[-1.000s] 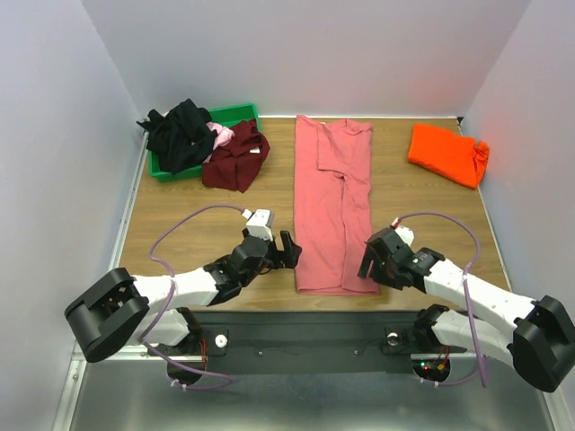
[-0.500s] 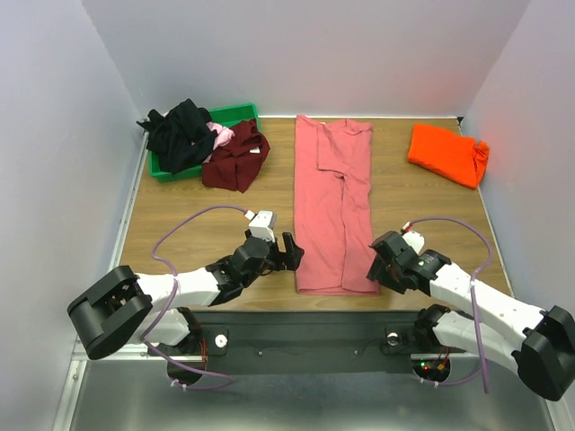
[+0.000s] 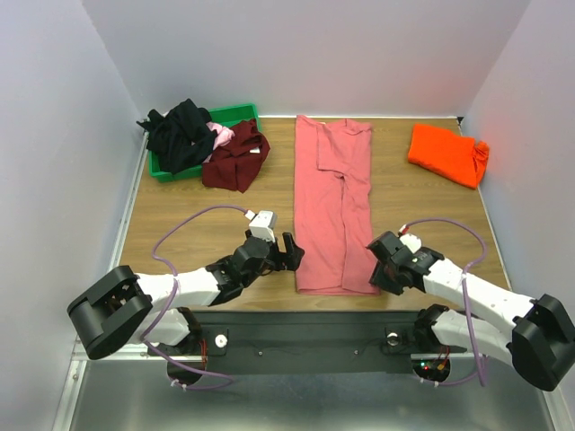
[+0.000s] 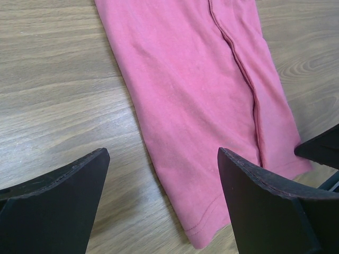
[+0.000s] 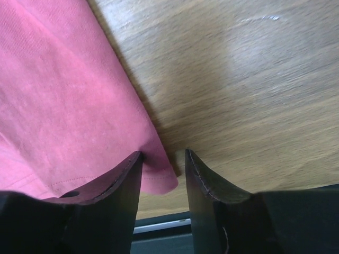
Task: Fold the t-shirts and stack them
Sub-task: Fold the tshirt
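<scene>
"What's the long one in the middle?"

"That's the salmon-pink t-shirt (image 3: 334, 202). It lies flat on the table (image 3: 180, 206), folded lengthwise into a narrow strip with the collar at the far end and the hem at the near edge. A raised fold line runs down its length."

"And the rest?"

"The orange shirt (image 3: 446, 153) is folded into a flat bundle in the far right corner. At the far left, the black shirt (image 3: 180, 133) and the light pink shirt (image 3: 220, 135) are heaped in the green bin (image 3: 235, 114). The maroon shirt (image 3: 235, 160) spills out of it onto the wood."

"Any labels or print?"

"None I can read from here."

"What about the arms?"

"The left gripper (image 3: 289, 250) is spread wide over the hem's left edge and has nothing in it. The right gripper (image 3: 375, 265) is at the hem's right corner with its fingers standing narrow. The corner of the cloth lies in the gap between them, and they aren't pinching it."
</scene>
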Tool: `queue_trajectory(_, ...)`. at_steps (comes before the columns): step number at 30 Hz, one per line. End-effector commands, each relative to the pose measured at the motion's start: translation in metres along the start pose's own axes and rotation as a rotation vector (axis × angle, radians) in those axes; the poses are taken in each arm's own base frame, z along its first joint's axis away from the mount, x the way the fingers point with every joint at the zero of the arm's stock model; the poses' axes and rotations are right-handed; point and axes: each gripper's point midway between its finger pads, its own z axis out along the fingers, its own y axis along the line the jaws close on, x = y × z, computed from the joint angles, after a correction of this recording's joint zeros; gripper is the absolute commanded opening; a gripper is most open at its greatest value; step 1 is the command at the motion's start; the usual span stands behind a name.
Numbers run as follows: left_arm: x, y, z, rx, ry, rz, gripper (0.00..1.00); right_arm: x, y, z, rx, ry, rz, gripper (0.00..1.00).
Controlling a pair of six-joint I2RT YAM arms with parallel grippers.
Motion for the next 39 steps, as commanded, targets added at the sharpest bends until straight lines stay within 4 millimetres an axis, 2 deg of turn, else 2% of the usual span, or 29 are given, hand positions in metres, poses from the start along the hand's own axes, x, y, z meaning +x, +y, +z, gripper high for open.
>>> queue_trajectory(1,-0.009,-0.008,-0.001,0.033,-0.039,-0.004,0.96,0.003,0.006,-0.005,-0.030,0.020,0.009,0.43)
queue_trajectory(7,-0.005,-0.007,0.004,0.023,-0.023,0.001,0.96,0.006,0.005,-0.005,-0.048,0.020,0.021,0.36)
queue_trajectory(15,0.007,-0.003,0.016,-0.018,0.024,0.030,0.95,0.008,0.005,0.000,-0.056,0.024,0.003,0.16)
queue_trajectory(19,0.015,-0.003,0.020,-0.034,0.051,0.050,0.93,0.011,0.005,0.003,-0.052,0.036,-0.010,0.10)
queue_trajectory(22,0.018,-0.007,0.021,-0.027,0.063,0.060,0.91,0.011,0.008,0.005,-0.058,0.036,-0.019,0.00)
queue_trajectory(28,0.024,-0.014,0.021,-0.015,0.095,0.074,0.84,0.010,0.012,0.005,-0.072,0.034,-0.028,0.00)
queue_trajectory(30,0.029,-0.013,0.020,-0.035,0.110,0.080,0.83,0.009,0.013,0.005,-0.080,0.033,-0.029,0.01)
queue_trajectory(33,0.033,0.000,0.016,-0.104,0.125,0.093,0.79,0.010,0.013,0.004,-0.087,0.030,-0.031,0.00)
queue_trajectory(39,0.043,0.000,0.007,-0.098,0.150,0.077,0.69,0.010,0.014,0.004,-0.105,0.030,-0.039,0.00)
